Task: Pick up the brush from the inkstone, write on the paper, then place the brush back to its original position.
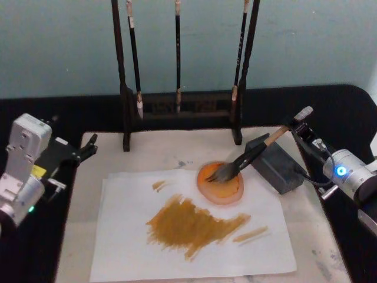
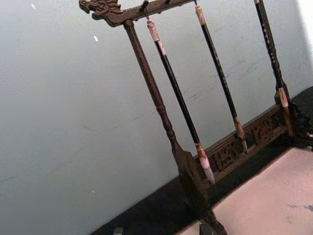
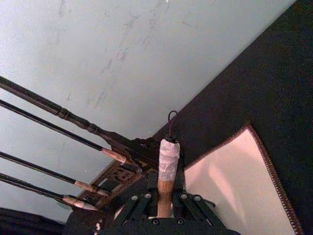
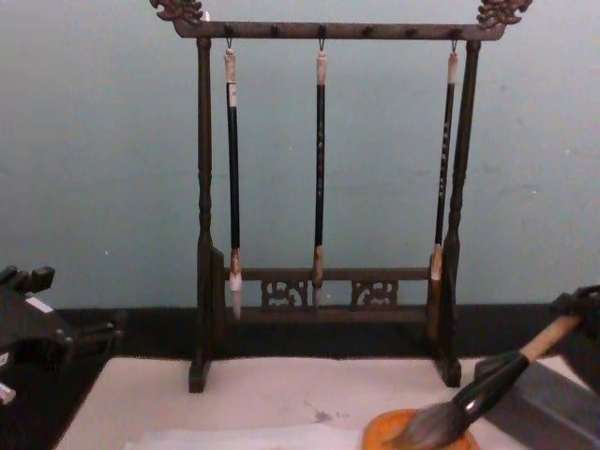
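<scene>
Cream mat [image 1: 79,230] runs from under the rack [image 1: 182,109] toward the robot. Three thin brushes [image 1: 177,53] hang on the rack. White paper [image 1: 129,247] lies flat in front of the rack, brown strokes across its middle. Left gripper [image 1: 89,147] is parked off the rack's left side, open. Right gripper [image 1: 294,127] is off the rack's right side, clamped on the top end of the brush [image 1: 259,150]. Grey inkstone [image 1: 277,168] sits front-right of the rack's right post. Orange dish [image 1: 227,191] is just in front of that post, on the paper's far corner. Brush slants down from the gripper over the inkstone, bristles in the dish.
</scene>
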